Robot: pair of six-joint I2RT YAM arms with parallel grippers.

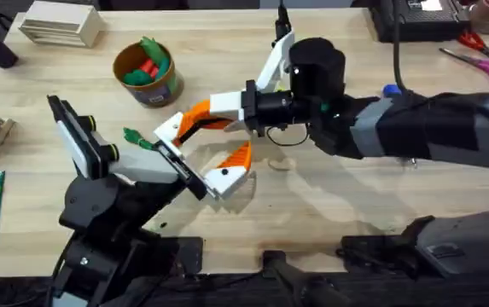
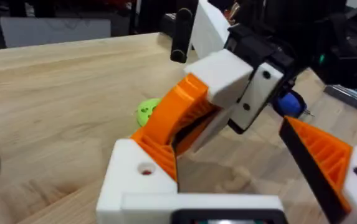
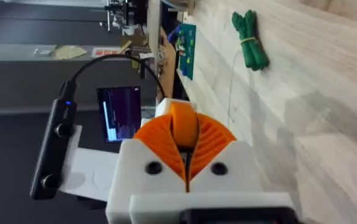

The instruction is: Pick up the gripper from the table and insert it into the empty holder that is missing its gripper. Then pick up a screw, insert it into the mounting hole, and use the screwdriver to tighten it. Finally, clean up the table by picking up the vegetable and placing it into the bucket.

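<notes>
Both pincers met over the worktop (image 1: 329,213): my right pincer (image 1: 195,119) was closed on the left pincer's (image 1: 210,158) orange pad, the left stood wide, and the vegetable (image 1: 133,135) lay beside them.

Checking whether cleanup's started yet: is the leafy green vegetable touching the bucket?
Apart. The overhead view shows the vegetable lying on the table, with bare wood plainly between it and the bucket.

matt pale wooden table (image 1: 329,205), ribbed orange plastic gripper (image 2: 178,118)
</notes>
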